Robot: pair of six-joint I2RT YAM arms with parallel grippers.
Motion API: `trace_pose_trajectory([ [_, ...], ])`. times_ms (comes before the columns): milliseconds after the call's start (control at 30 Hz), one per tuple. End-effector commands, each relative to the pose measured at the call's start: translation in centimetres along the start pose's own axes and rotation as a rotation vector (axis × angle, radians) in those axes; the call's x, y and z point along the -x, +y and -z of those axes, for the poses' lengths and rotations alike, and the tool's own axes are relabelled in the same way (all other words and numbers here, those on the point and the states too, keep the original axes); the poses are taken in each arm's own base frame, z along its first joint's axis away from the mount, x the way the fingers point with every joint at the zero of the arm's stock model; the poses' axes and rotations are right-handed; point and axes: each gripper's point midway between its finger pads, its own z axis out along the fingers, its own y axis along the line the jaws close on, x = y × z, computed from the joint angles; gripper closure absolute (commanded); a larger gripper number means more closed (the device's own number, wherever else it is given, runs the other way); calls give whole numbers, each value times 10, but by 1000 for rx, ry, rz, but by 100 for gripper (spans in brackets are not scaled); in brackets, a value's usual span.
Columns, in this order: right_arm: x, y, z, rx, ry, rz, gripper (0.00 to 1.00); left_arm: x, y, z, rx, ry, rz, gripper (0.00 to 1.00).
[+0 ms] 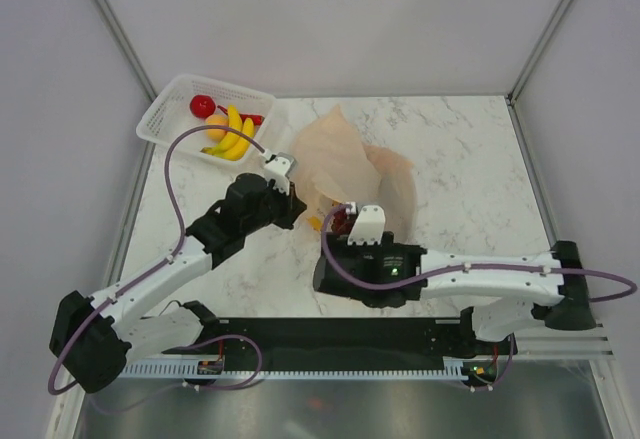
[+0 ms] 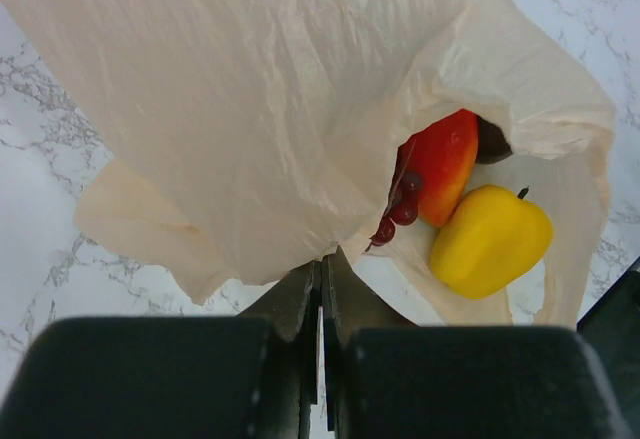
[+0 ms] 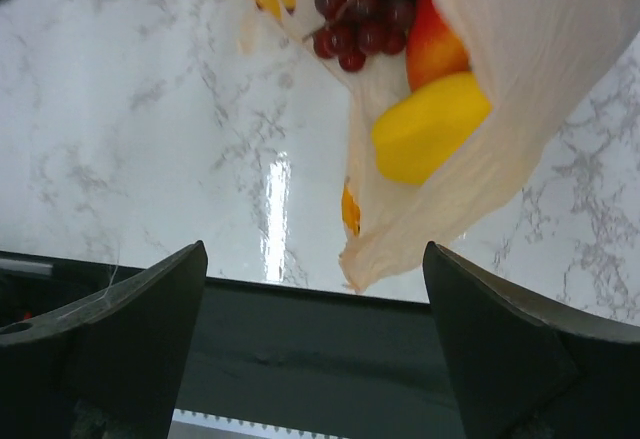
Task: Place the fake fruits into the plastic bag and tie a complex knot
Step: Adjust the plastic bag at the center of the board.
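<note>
Left gripper (image 2: 322,284) pinches the plastic bag (image 1: 345,149) rim, frame centre; hold that mouth up. Right gripper (image 3: 315,259), spread, should go on to grip the bag's free rim.

My left arm (image 1: 160,279) and right arm (image 1: 490,277) were white shells joined by bulky black joints. A thin purple cable (image 1: 166,164) ran along each, and a small green light (image 1: 393,271) glowed on my right wrist. My left hand (image 2: 322,269) had dark matte fingers. My right hand (image 3: 315,339) had broad black wedge-shaped ones.
</note>
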Motion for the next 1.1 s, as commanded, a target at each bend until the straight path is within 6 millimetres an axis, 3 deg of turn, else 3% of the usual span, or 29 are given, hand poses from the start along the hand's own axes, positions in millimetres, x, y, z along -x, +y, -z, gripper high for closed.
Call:
trace_pose_trajectory([
  [0, -28, -13, -3, -138, -25, -102, 2, 13, 1, -2, -4, -94, 12, 98],
  [100, -51, -18, -21, -183, -38, -131, 2, 0, 2, -4, -5, -68, 11, 98],
  [400, -78, -49, -71, -298, -68, -229, 2, -9, 4, -3, -5, -56, 6, 98],
  [467, -76, -57, -83, -320, -89, -249, 7, -10, 4, -3, -6, -54, 6, 98],
  [500, -74, -58, -87, -321, -95, -252, 18, -9, 4, -2, -3, -56, 6, 98],
  [533, -68, -60, -89, -322, -106, -255, 72, -9, 4, -2, -7, -57, 4, 98],
  [567, -63, -58, -89, -313, -107, -264, 100, -9, 4, -2, -5, -57, 3, 98],
  [600, -57, -54, -86, -294, -116, -260, 100, -7, 3, -1, -8, -61, 4, 98],
  [700, -12, -40, -61, -208, -195, -258, 100, 0, 1, 2, -15, -78, 7, 98],
  [733, 18, -35, -42, -152, -250, -250, 100, 2, -1, 3, -17, -78, 12, 98],
  [800, 49, -31, -19, -97, -301, -248, 100, 14, -5, 8, -26, -91, 26, 98],
  [833, 78, -30, 4, -49, -346, -251, 100, 11, -5, 11, -16, -58, 35, 98],
  [900, 104, -30, 26, -9, -374, -246, 100, 27, -11, 20, -28, -80, 40, 98],
  [933, 128, -31, 46, 31, -401, -288, 100, 29, -12, 25, -28, -74, 44, 98],
  [967, 143, -34, 56, 34, -439, -221, 100, 35, -15, 30, -38, -80, 46, 98],
  [1000, 164, -38, 73, 54, -478, -250, 100, 54, -20, 40, -49, -120, 42, 98],
  [1067, 190, -50, 90, 37, -547, -258, 100, 63, -20, 53, -42, -113, 38, 98],
])
